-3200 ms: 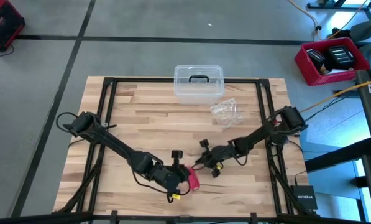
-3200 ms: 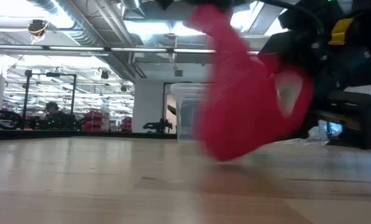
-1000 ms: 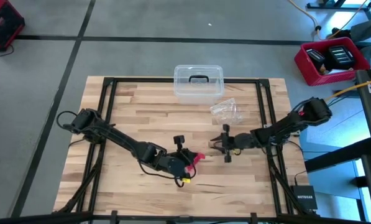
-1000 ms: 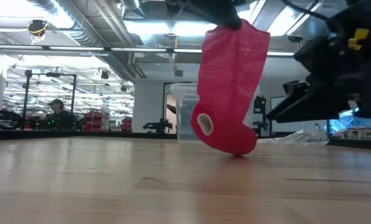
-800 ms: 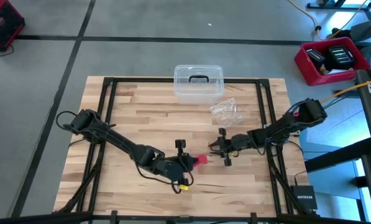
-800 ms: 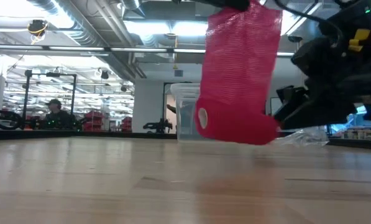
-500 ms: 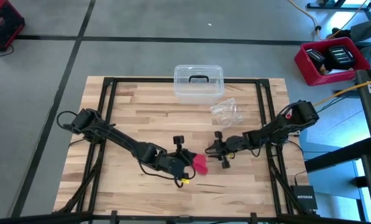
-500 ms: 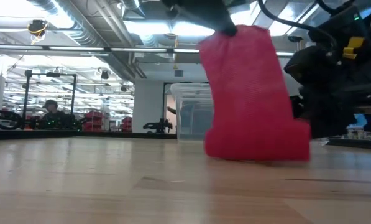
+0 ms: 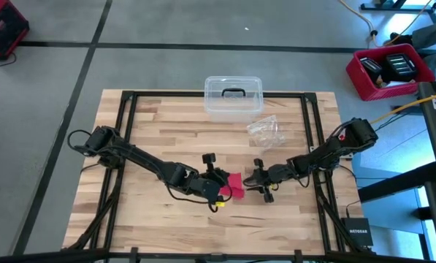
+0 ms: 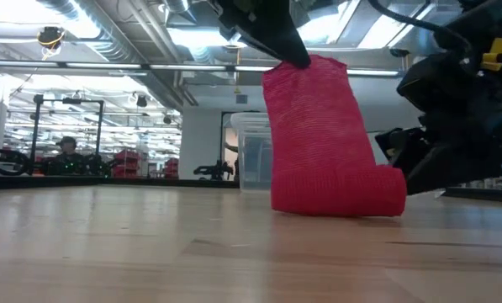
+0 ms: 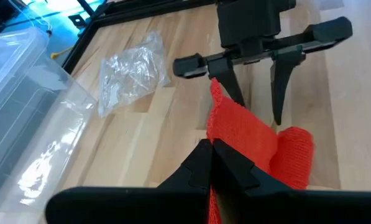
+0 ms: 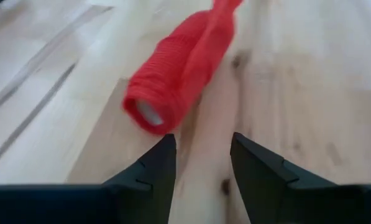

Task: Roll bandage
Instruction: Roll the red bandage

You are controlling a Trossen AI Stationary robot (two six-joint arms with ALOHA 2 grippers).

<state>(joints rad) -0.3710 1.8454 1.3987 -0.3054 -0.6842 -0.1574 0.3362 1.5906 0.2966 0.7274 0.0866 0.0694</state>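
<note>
Two dark arms reach inward over the wooden counter (image 9: 166, 139), meeting a little toward its near edge, about midway between its left and right edges. Largest among the loose things is a clear plastic box (image 9: 233, 96) with a dark handle, standing at the middle of the far edge; a crinkled clear wrapper (image 9: 265, 131) lies just in front of it, toward the right edge.

The left gripper (image 9: 222, 183) has its fingers (image 11: 201, 163) pressed together, clamped on the upper end of the bandage (image 10: 326, 147). From that pinch the bright red strip hangs down as a flat band, and its lower end is wound into a small roll that rests on the counter. In the low view the roll lies at the bottom of the band with the loose strip rising steeply from it to the fingers above.

The right gripper (image 12: 201, 163) sits low over the counter just beside the roll, on the side toward the right edge, its fingers (image 12: 149, 167) standing apart with nothing between them. In its wrist view the roll's open end, showing a pale core, faces the gap between the fingertips and lies just ahead of them, apart from them. The left wrist view shows the same: the roll lies near the tips of the right fingers, not between them.
</note>
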